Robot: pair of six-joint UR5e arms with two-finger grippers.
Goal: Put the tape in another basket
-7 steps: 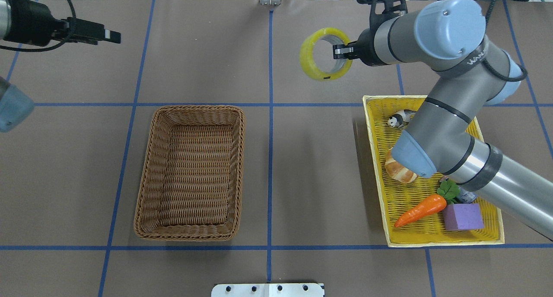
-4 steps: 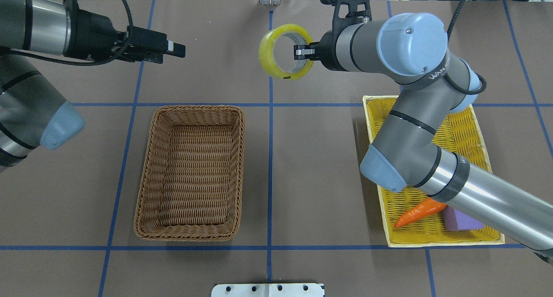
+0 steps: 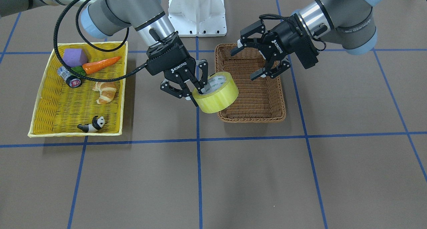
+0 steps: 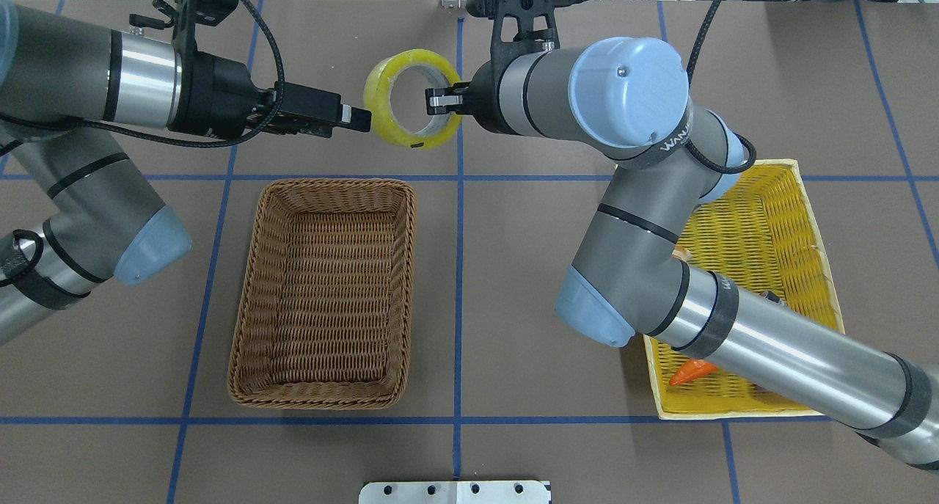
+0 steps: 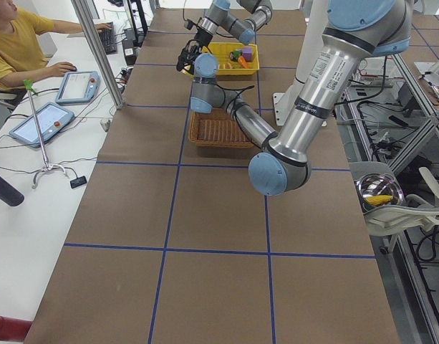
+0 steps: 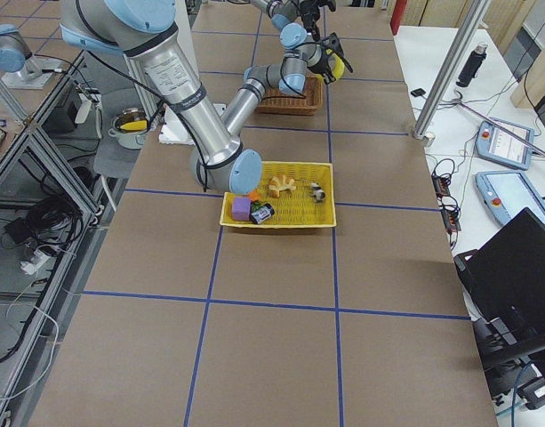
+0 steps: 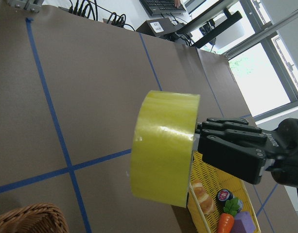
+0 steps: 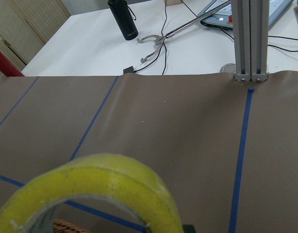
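Overhead, the right arm (image 4: pixel 631 218) covers most of the yellow tray (image 4: pixel 788 210); right hand (image 4: pixel 442 102) pinches the tape (image 4: pixel 381 89) wall, left hand (image 4: pixel 356 117) spread wide at its 9 o'clock

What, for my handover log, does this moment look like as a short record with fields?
tape: in the air, held by its wall
right tool: shut on the tape, one finger inside the ring
left tool: open, aimed at the tape, not gripping it
brown basket: no tape in it yet
yellow basket: holds carrot, purple block, croissant, panda
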